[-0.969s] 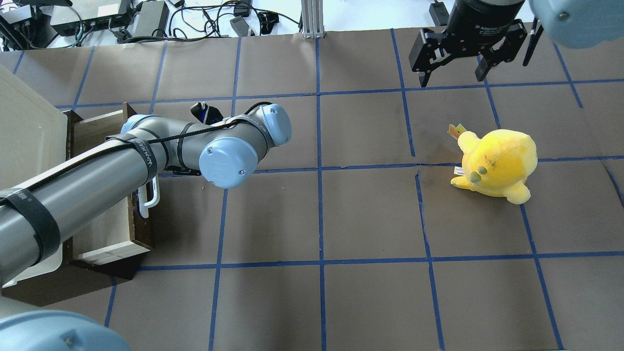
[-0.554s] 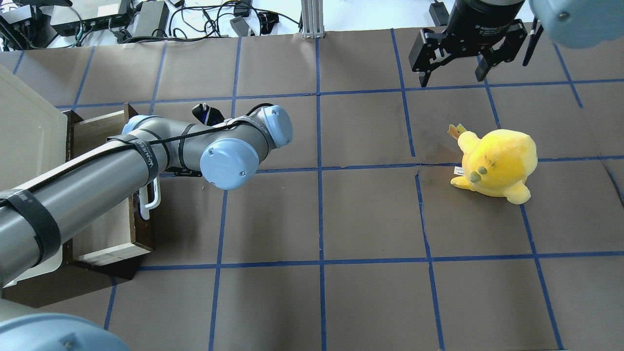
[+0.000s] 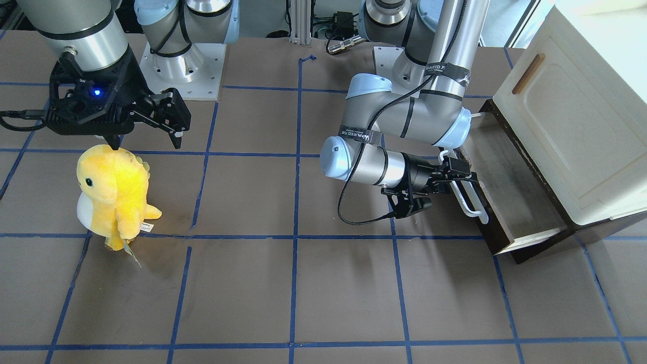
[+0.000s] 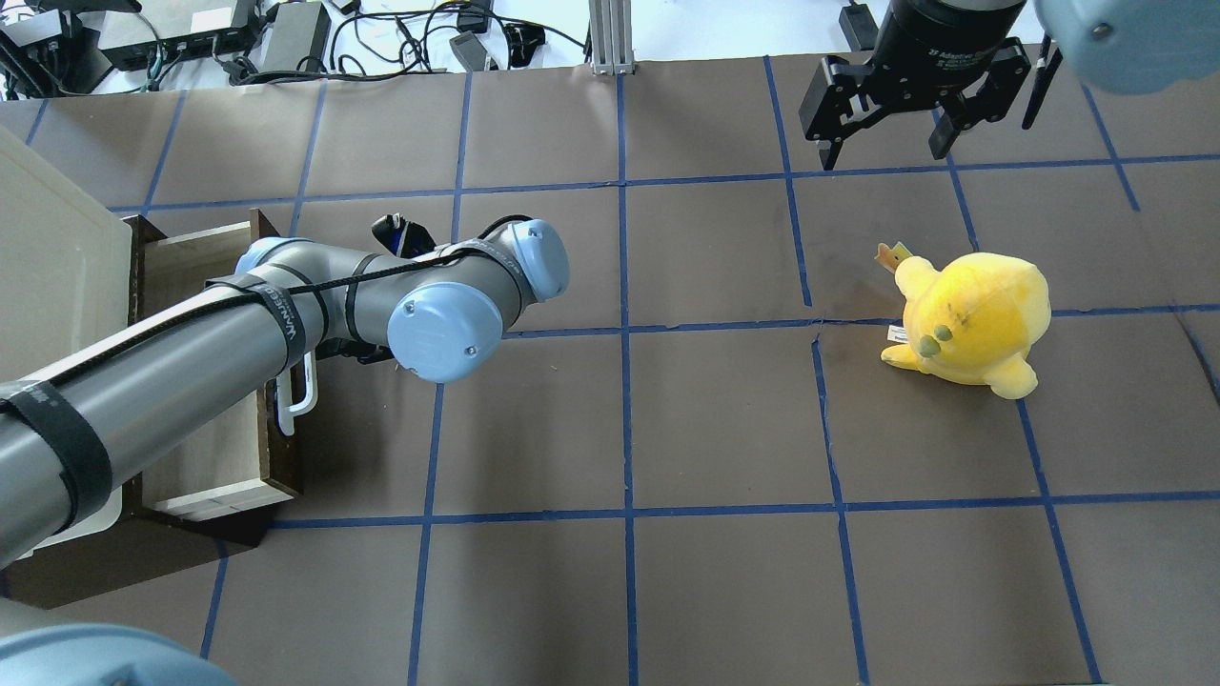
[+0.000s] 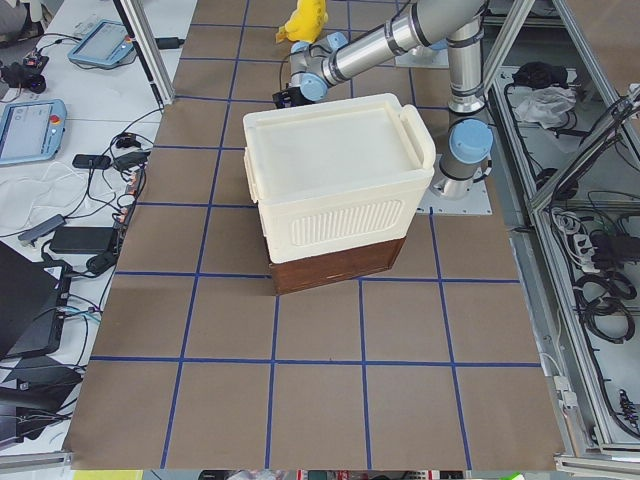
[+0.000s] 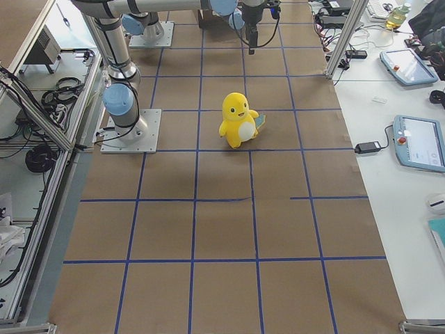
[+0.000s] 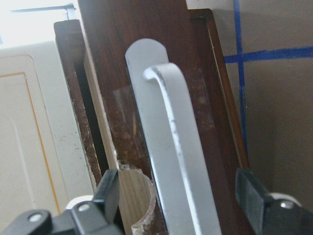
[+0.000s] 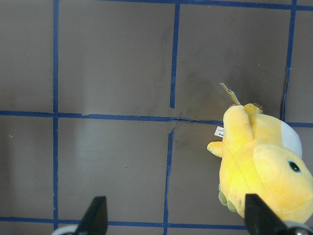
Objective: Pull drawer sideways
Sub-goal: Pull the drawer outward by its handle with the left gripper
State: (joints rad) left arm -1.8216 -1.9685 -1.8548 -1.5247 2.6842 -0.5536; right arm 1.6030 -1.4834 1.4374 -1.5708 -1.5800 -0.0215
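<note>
The dark brown drawer [image 3: 510, 189] stands partly pulled out of the cabinet's base, pale inside [image 4: 205, 448]. Its white bar handle [image 3: 467, 199] runs along the front and shows close up in the left wrist view [image 7: 171, 147]. My left gripper [image 3: 455, 174] is at the handle, open. In the left wrist view [image 7: 178, 196] one finger [image 7: 107, 193] is over the drawer's inner side and the other finger [image 7: 250, 193] is outside the front. The arm hides this gripper in the overhead view. My right gripper [image 4: 882, 152] is open and empty, raised at the far right.
A cream-white cabinet [image 3: 571, 121] with a small wooden handle [image 3: 528, 73] sits over the drawer at the table's left end [image 5: 335, 170]. A yellow plush toy [image 4: 967, 319] stands below the right gripper [image 8: 264, 176]. Blue tape lines cross the brown table [image 4: 629, 429].
The drawer's front and handle have shifted slightly to the right, out of the cabinet, and my left gripper has opened. The right arm and the plush toy have not moved.
</note>
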